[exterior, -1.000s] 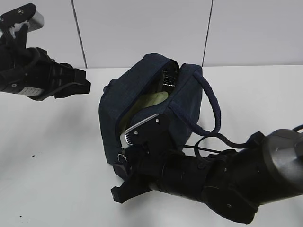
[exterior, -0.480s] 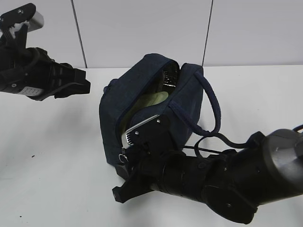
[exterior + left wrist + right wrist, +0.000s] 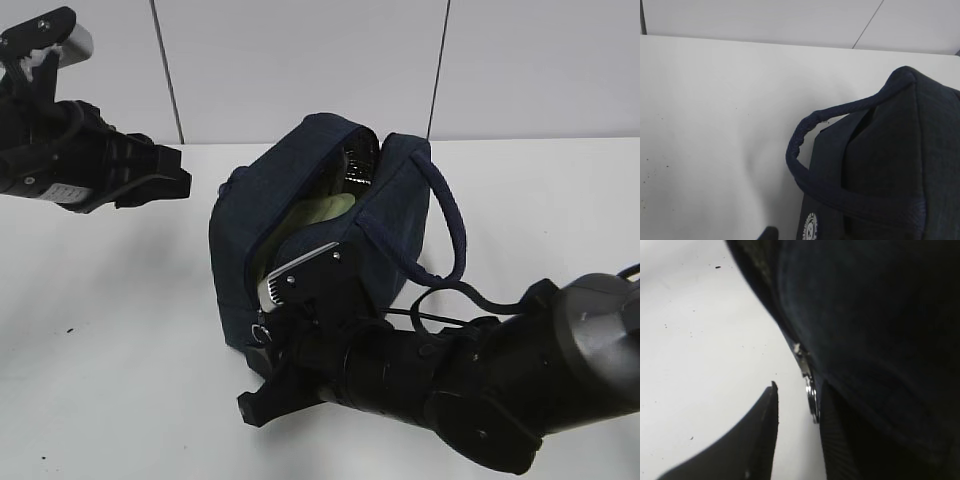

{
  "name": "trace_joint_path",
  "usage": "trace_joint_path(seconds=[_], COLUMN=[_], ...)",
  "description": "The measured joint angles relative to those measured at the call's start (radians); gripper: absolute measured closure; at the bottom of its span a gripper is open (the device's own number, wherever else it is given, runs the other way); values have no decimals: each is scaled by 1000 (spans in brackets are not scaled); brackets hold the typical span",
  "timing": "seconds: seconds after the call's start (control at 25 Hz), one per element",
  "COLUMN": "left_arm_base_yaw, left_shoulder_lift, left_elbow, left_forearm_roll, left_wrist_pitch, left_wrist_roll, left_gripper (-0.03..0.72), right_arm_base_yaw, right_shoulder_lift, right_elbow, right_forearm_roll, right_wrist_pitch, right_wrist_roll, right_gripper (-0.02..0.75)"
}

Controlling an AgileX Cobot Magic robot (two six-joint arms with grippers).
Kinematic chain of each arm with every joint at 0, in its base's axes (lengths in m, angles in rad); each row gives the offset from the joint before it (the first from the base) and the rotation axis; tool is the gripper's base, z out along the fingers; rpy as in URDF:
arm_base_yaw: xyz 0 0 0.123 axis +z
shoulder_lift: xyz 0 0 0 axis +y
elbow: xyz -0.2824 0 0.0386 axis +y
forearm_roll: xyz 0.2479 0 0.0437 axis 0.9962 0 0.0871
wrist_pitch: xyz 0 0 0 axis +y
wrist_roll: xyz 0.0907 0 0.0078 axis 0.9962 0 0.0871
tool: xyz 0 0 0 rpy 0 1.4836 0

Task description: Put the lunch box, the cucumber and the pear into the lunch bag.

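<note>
The navy lunch bag [image 3: 268, 205] stands mid-table, its top gaping. In the opening I see the pale green lid of the lunch box [image 3: 328, 210], with a dark glossy shape [image 3: 356, 160] above it that may be the cucumber. The pear is hidden. My right gripper [image 3: 262, 340] is at the bag's lower front corner. In the right wrist view the right gripper [image 3: 799, 390] is open, with the ring zipper pull [image 3: 811, 397] between the jaws near the right finger. My left gripper [image 3: 168, 172] hovers open and empty, left of the bag.
The bag's strap handle [image 3: 450, 225] loops down its right side over my right arm; the left wrist view shows the lunch bag [image 3: 890, 150] and a strap handle [image 3: 805, 131] from close by. White table [image 3: 110, 330] lies around the bag, with a wall behind.
My right gripper has stayed still at the bag's corner. The left arm and the bag have not visibly moved.
</note>
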Motion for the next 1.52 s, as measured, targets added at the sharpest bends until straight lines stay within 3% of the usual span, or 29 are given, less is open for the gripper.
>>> trace_joint_path(seconds=[0.88,1.0,1.12,1.52], left_arm_base_yaw=[0,0,0,0], left_shoulder_lift=[0,0,0,0], left_elbow=[0,0,0,0], left_forearm_roll=[0,0,0,0], left_wrist_pitch=[0,0,0,0], left_wrist_roll=[0,0,0,0], left_gripper=[449,449,449,451], right_arm_base_yaw=[0,0,0,0], right_shoulder_lift=[15,15,15,-20], right_elbow=[-2,-2,-2,-2], right_forearm_roll=[2,6,10,10], right_wrist_pitch=[-8,-16,-31,81], right_wrist_roll=[0,0,0,0], right_gripper=[502,583,724,732])
